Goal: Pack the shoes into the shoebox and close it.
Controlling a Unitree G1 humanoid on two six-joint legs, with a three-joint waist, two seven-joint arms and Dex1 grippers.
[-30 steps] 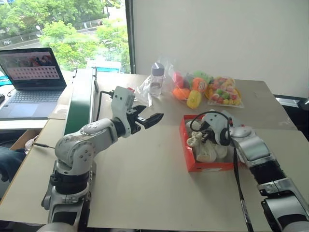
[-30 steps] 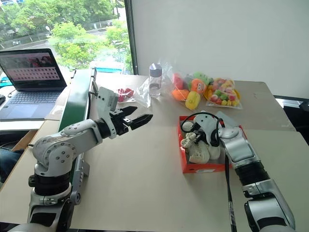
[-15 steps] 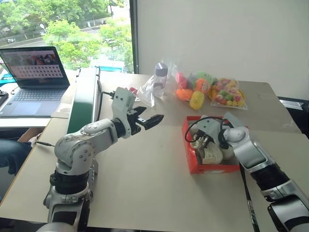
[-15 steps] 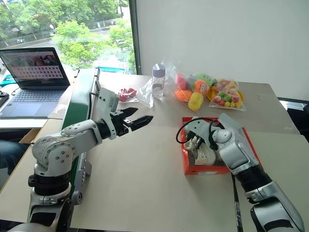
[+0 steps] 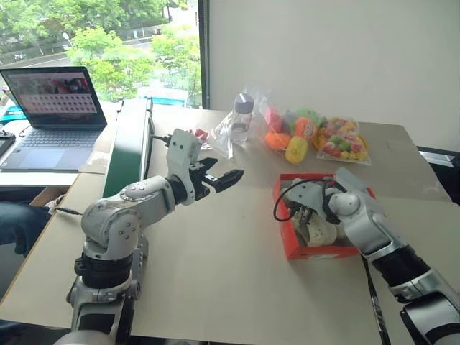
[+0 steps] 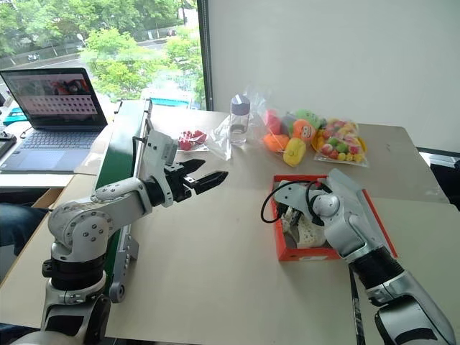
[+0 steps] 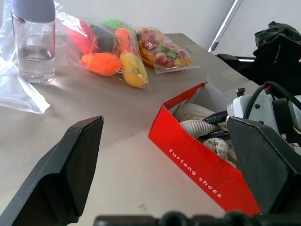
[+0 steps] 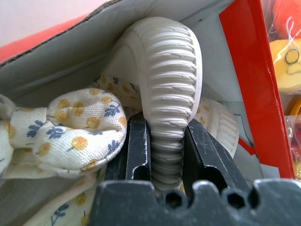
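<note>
Beige and matte, the counter (image 5: 215, 266) stood by a white wall, with a window and green trees at 11 o'clock. On it the shoebox (image 5: 287, 230) lay open at 3 o'clock, orange-red outside, white inside, its long axis running from 6 to 12. Inside were the shoes (image 8: 171, 89), cream-white with ribbed soles. One stood on edge, sole outward, and the right claw (image 8: 164, 155) was clenched on it. The left claw (image 5: 228, 176) hung released above the counter, pointing toward the shoebox.
</note>
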